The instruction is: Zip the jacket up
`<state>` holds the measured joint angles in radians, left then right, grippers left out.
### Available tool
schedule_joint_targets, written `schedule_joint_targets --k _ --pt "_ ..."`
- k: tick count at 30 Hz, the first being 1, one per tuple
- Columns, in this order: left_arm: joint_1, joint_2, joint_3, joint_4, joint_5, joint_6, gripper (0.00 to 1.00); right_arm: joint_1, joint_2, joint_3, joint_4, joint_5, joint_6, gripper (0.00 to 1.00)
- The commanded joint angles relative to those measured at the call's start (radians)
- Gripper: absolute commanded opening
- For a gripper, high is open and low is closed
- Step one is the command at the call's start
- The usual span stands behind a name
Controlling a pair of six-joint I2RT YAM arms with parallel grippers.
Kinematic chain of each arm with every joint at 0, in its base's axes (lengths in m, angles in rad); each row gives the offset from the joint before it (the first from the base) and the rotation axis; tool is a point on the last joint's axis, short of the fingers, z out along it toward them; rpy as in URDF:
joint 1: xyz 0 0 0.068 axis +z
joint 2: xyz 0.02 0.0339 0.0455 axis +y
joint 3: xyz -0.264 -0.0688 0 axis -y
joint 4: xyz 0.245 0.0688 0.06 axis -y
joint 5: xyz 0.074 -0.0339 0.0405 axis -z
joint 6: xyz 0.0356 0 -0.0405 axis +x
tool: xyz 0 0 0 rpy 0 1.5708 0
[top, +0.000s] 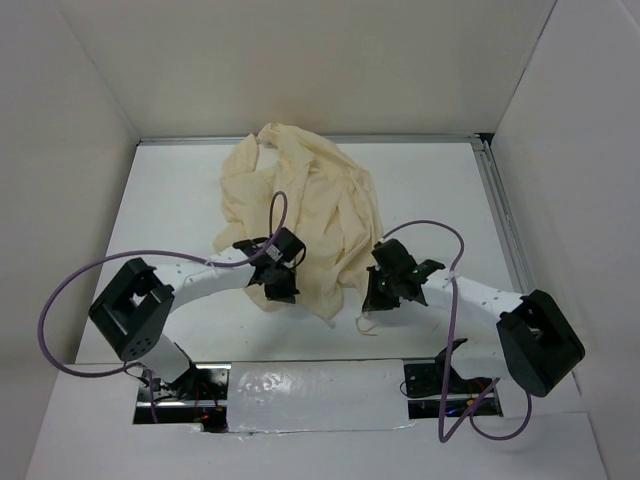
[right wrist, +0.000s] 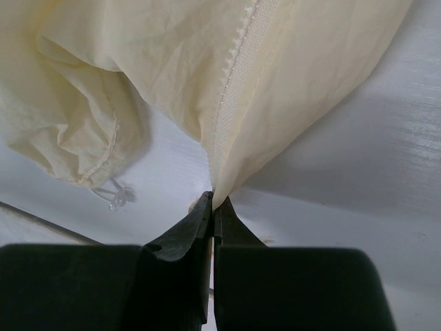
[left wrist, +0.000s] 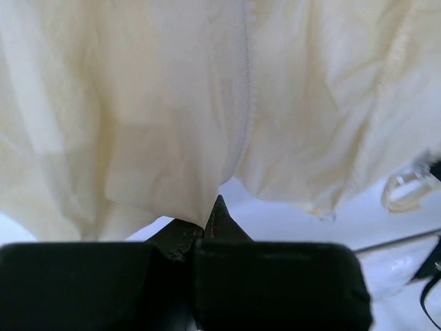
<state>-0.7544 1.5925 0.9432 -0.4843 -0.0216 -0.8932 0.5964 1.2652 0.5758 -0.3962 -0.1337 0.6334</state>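
Note:
The pale cream-yellow jacket (top: 300,215) lies crumpled in the middle of the white table, running from the back wall toward the arms. My left gripper (top: 283,288) is shut on the jacket's near left hem (left wrist: 165,165), beside a zipper tape (left wrist: 242,89). My right gripper (top: 385,290) is shut on the jacket's near right edge (right wrist: 289,83), pinching the cloth at the bottom end of a zipper tape (right wrist: 231,96). The cloth narrows to a point at both grippers in the wrist views.
A thin cord with a clear plastic toggle (right wrist: 114,196) trails from the hem near the right gripper; the toggle also shows in the left wrist view (left wrist: 406,189). White walls enclose the table on three sides. A metal rail (top: 500,210) runs along the right edge.

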Motion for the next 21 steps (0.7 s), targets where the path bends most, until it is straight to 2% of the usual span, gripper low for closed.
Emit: schedule_joint_targets --k 1,4,10,13,16,18,21 --pt "0.0 -0.1 -0.014 -0.025 0.008 0.005 0.0 -0.009 -0.033 -0.001 0.033 -0.014 -0.02 0.0" --pt "0.0 -0.179 -0.027 -0.017 0.029 0.014 0.0 -0.009 -0.059 -0.013 0.057 -0.04 -0.035 0.0" --pt "0.0 -0.314 -0.011 0.039 0.075 0.074 0.0 -0.024 -0.216 0.006 0.115 -0.112 -0.089 0.0" --pt "0.001 -0.374 0.0 0.099 0.118 0.108 0.0 -0.052 -0.291 0.012 0.178 -0.205 -0.123 0.0" --pt "0.003 -0.397 0.014 0.148 0.169 0.128 0.0 -0.063 -0.293 0.05 0.204 -0.28 -0.143 0.0" --pt "0.003 -0.407 0.016 0.18 0.192 0.117 0.0 -0.063 -0.296 0.056 0.255 -0.371 -0.155 0.0" --pt "0.003 -0.425 -0.001 0.28 0.242 0.103 0.0 -0.061 -0.337 0.015 0.431 -0.443 -0.123 0.0"
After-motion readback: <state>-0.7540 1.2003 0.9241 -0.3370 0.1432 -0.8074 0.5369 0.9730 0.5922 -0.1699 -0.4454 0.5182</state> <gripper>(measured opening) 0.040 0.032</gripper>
